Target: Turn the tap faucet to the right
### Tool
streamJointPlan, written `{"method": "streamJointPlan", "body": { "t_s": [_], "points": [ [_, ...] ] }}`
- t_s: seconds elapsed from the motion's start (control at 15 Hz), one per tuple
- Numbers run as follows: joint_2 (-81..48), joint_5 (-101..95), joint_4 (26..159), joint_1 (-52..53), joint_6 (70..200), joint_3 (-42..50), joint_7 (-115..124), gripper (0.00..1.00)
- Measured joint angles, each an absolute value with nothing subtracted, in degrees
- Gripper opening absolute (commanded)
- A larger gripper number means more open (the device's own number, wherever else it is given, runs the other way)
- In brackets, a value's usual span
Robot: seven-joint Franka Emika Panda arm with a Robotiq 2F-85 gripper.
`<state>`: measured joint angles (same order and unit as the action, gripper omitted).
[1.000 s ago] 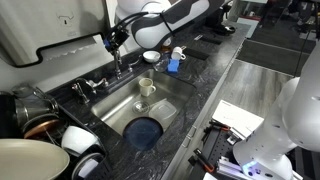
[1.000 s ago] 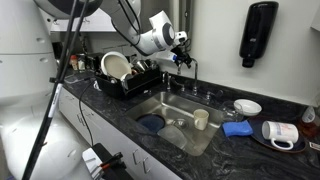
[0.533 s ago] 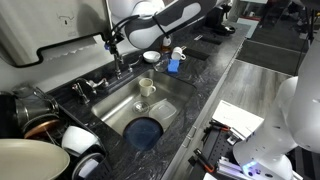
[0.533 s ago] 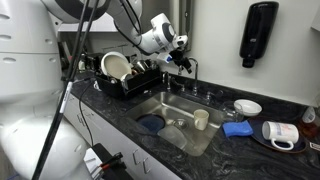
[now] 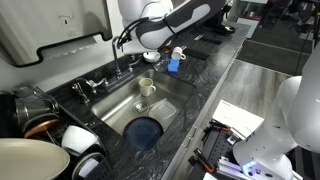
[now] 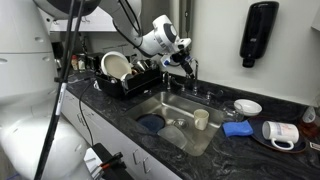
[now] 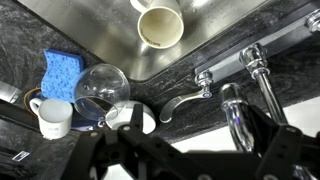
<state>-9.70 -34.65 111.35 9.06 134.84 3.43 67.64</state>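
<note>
The tap faucet point(image 7: 240, 125) is a shiny chrome gooseneck spout behind the sink. In the wrist view it stands between my dark fingers, close to one finger point(image 7: 285, 150) and apart from the opposite one. My gripper point(image 7: 200, 150) is open around the spout's upper part. In both exterior views the gripper point(image 5: 124, 42) point(image 6: 183, 58) sits at the top of the faucet point(image 5: 119, 62) point(image 6: 193, 74), above the sink's back edge. I cannot tell whether a finger touches the spout.
A short chrome side handle point(image 7: 185, 100) lies beside the spout. A mug point(image 5: 147, 87) and a blue round dish point(image 5: 146, 130) sit in the sink. A blue sponge point(image 7: 62, 72), a glass bowl point(image 7: 100, 88) and a white cup point(image 7: 55, 115) stand on the counter. A dish rack point(image 6: 125, 75) stands beside the sink, at the end away from the sponge.
My gripper has shifted a little sideways at the top of the faucet, towards the sponge side. I cannot tell whether the spout has turned with it.
</note>
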Motion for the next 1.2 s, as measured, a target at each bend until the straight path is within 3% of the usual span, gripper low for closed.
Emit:
{"method": "streamJointPlan", "body": {
  "t_s": [0.8,1.2],
  "points": [
    [-7.8,-46.9,120.9,5.9,155.0,7.3,82.0,1.00],
    [-7.1,-37.7,125.4,2.7,166.8,7.3,64.1,1.00]
  ]
}}
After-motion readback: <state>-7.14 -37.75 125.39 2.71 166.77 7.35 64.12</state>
